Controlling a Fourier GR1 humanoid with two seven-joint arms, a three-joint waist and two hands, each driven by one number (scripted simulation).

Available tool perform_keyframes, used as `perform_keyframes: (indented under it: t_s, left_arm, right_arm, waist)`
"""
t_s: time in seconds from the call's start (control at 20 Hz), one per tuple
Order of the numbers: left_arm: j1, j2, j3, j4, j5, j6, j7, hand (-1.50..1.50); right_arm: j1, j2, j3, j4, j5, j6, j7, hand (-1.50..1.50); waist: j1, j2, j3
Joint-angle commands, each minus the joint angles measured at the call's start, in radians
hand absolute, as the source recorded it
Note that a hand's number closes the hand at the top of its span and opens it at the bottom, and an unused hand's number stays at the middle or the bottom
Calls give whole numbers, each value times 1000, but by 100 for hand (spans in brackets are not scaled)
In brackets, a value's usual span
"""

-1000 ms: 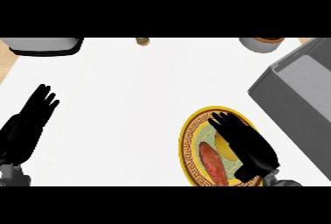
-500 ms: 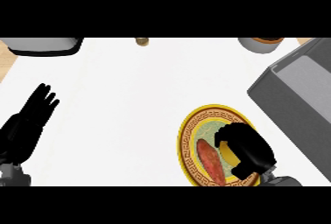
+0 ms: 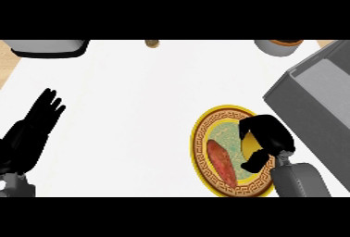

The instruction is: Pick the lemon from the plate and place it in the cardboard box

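A yellow-rimmed patterned plate lies at the lower right of the white counter. My right hand is over the plate's right half with its fingers curled; a sliver of yellow between fingers and thumb is the lemon, mostly hidden by the hand. A reddish elongated food item lies on the plate's left half. The grey box stands at the right edge, its opening facing up. My left hand rests open at the left edge, fingers up.
A grey appliance or container sits at the back left. A small brown object and a bowl-like item stand along the back edge. A strip of wood shows at the far left.
My right hand's fingers, straight over the plate a second ago, have curled in round the lemon. The left hand has stayed put.
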Motion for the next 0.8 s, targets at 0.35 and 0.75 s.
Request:
perform_keyframes:
  t_s: [0.35,0.75]
  left_arm:
    - [-21,-33,-30,0,-30,28,13,0]
    - [27,15,36,2,19,-28,-13,0]
  right_arm:
    - [-189,-18,-126,74,-5,50,170,150]
    - [-219,-27,-125,-343,-51,196,244,150]
  waist:
    - [-7,-3,3]
    - [-13,-9,2]
